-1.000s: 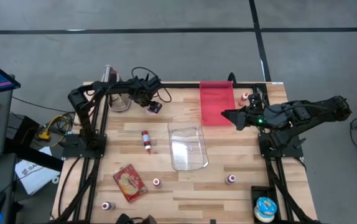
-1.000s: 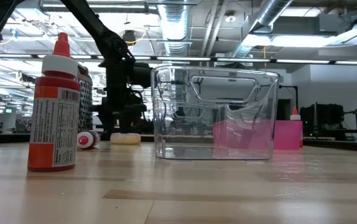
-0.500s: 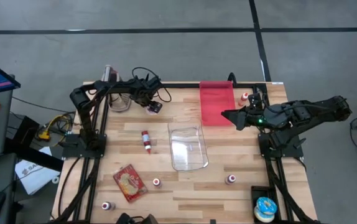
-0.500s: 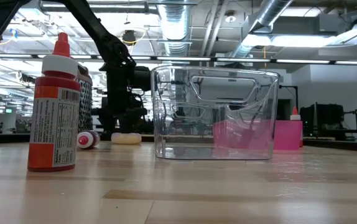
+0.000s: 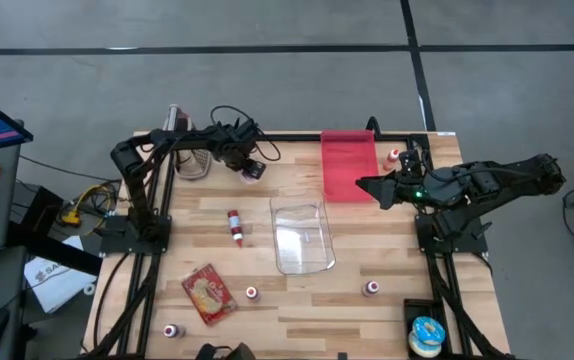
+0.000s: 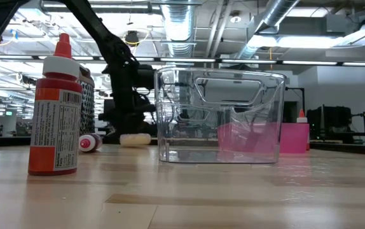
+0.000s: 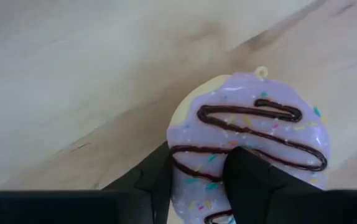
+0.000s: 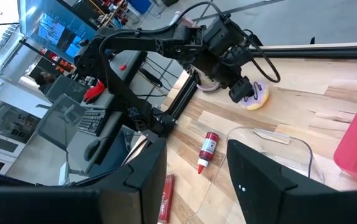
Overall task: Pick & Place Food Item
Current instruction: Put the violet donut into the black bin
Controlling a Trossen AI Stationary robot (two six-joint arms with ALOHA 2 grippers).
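Left wrist view: left gripper (image 7: 197, 177) clamped on purple-iced donut (image 7: 247, 149), far-left on table (image 5: 367, 300). Pick done; placement into clear container (image 5: 302, 236) pending. Right gripper (image 5: 359, 183) idle, jaws apart, far-right.

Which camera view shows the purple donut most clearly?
The left wrist view: the donut fills it, icing and sprinkles plain. The high view hides most of it under the left gripper; low and right wrist views show it small.

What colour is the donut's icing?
Purple, with dark chocolate squiggles and coloured sprinkles; the donut shows best in the left wrist view.
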